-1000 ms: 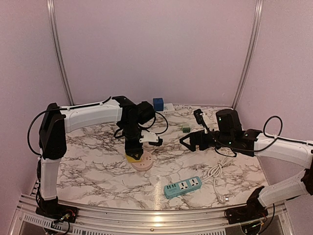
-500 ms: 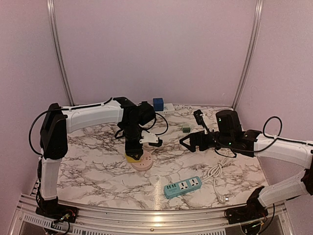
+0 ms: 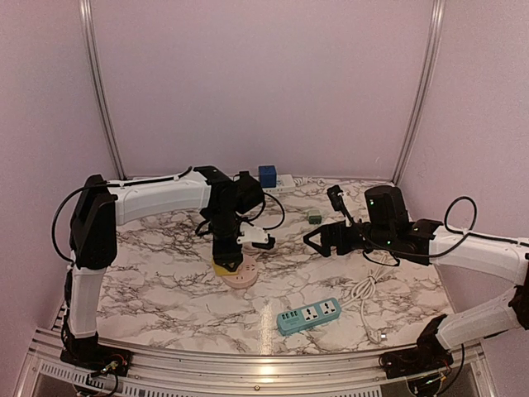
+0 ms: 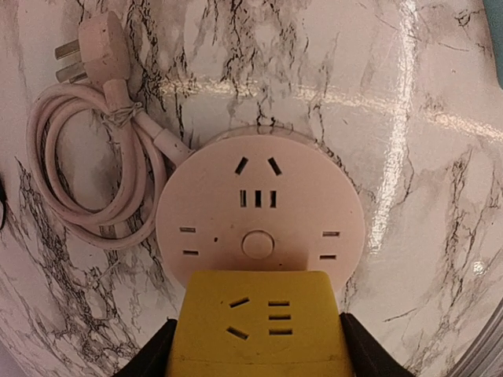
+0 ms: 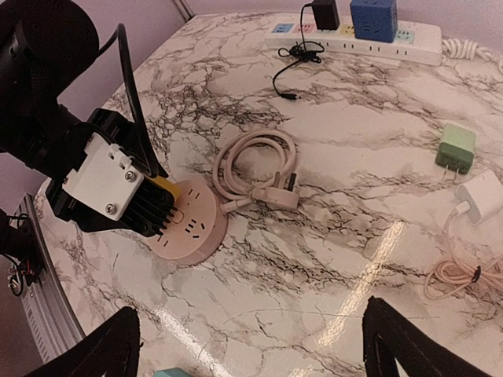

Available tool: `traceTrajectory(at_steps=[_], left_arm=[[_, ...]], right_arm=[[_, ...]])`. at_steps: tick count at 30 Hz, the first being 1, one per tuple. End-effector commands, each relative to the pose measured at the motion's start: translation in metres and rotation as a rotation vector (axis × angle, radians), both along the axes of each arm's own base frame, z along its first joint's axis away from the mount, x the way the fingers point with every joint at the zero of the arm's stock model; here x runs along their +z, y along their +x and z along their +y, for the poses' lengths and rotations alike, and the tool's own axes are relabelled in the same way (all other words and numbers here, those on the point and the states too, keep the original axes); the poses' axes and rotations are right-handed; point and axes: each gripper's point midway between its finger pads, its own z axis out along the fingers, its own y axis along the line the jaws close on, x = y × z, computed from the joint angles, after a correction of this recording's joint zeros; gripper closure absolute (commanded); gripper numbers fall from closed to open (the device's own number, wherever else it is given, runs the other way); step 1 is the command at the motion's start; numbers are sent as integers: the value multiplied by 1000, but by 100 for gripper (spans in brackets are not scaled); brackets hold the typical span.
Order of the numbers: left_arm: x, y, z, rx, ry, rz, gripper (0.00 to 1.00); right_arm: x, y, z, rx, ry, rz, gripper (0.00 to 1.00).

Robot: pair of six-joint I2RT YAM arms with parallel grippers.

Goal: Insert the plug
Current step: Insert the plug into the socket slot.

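My left gripper (image 4: 258, 347) is shut on a yellow cube plug (image 4: 259, 322), its black fingers (image 4: 149, 357) pressed against both sides. The plug stands over the near edge of a round pink socket (image 4: 259, 206) lying flat on the marble. The cube hides whether its prongs are in the slots. From above, the yellow plug (image 3: 224, 266) sits at the left rim of the round socket (image 3: 241, 278). My right gripper (image 5: 255, 345) hangs open over bare marble to the right, apart from the socket (image 5: 192, 228), with nothing between its fingers.
The socket's coiled pink cord and plug (image 4: 86, 157) lie beside it. A teal power strip (image 3: 308, 315) lies near the front. At the back is a white strip with a blue cube (image 5: 377, 20). A green adapter (image 5: 456, 148) and a white charger (image 5: 479, 196) sit at the right.
The left arm has shifted only slightly, with the yellow plug staying over the socket. The right arm has not moved.
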Motion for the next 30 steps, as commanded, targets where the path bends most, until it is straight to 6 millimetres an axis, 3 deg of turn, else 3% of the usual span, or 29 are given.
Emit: traceTrajectory(at_steps=[1,15,23,30], left_arm=[[-35,-16,7,2,69,98,85],[-78,-35,12,19,167,188,89],[-82,-43,15,28,137,250,93],[-86,-40,11,28,85,306,87]], right_arm=[[12,3,1,0,26,-25,7],[12,2,2,9,25,-31,7],[11,2,2,10,27,-32,7],[12,1,3,13,34,-28,7]])
